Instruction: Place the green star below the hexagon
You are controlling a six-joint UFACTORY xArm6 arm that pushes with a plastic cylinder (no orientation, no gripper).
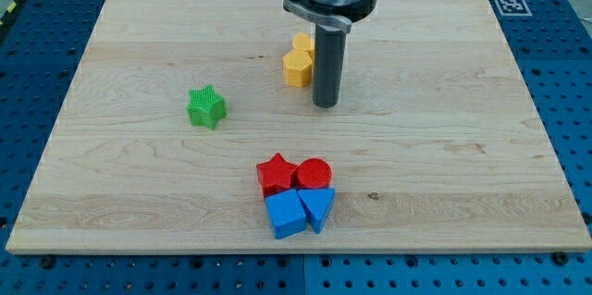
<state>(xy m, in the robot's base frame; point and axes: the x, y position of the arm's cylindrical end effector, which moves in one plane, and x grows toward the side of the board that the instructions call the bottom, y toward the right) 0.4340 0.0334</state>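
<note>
Our rod descends from the view's top centre, and my tip (326,104) rests on the wooden desk (462,147) just to the view's right of the yellow hexagon (297,67). We carry no jaws, so there is nothing spread or pressed together to report; the arm ends in the plain rod alone. A second yellow block (304,43), its shape partly hidden by the rod, sits touching the hexagon on its upper side. The green star (206,107) lies well apart, toward the view's left and slightly lower than the hexagon, clear of my tip. Near the view's bottom centre we see a tight cluster: a red star (276,174) and a red cylinder (314,174) side by side, with a blue cube (285,214) and a blue triangular block (317,207) touching them from below.
</note>
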